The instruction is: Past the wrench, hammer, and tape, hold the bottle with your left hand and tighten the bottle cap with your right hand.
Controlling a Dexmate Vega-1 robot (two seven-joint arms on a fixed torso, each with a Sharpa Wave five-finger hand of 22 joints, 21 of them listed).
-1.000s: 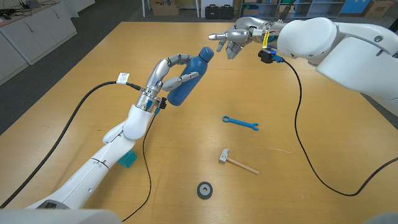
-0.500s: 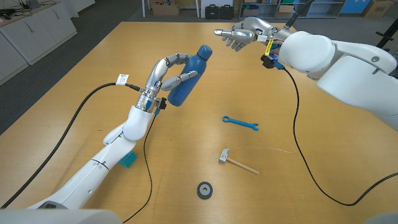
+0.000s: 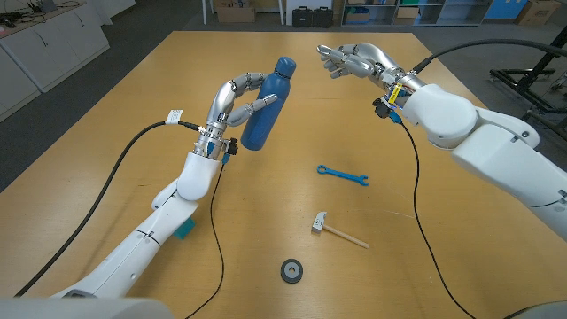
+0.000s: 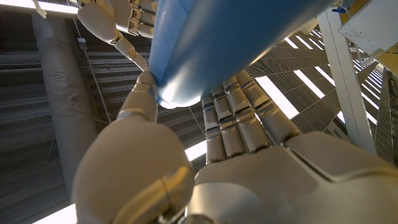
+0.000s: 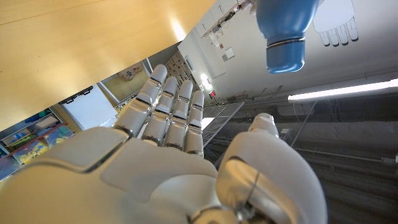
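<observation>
Beyond the wrench (image 3: 342, 175), head view: left hand (image 3: 232, 99) grips the raised bottle (image 3: 265, 104); right hand (image 3: 354, 60), fingers spread and empty, has drawn back from the bottle cap (image 3: 284, 66) since earlier. Left wrist view: fingers (image 4: 239, 118) wrap the bottle. Right wrist view: cap apart, perhaps loose; regrasping comes next.

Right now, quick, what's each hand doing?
Left hand: holding the bottle up off the table.
Right hand: open, holding nothing, apart from the cap.

White-shelled arms, silver segmented hands
Left hand (image 3: 237, 99) and right hand (image 3: 354, 60) — grey jointed fingers; black cables trail from both wrists.
</observation>
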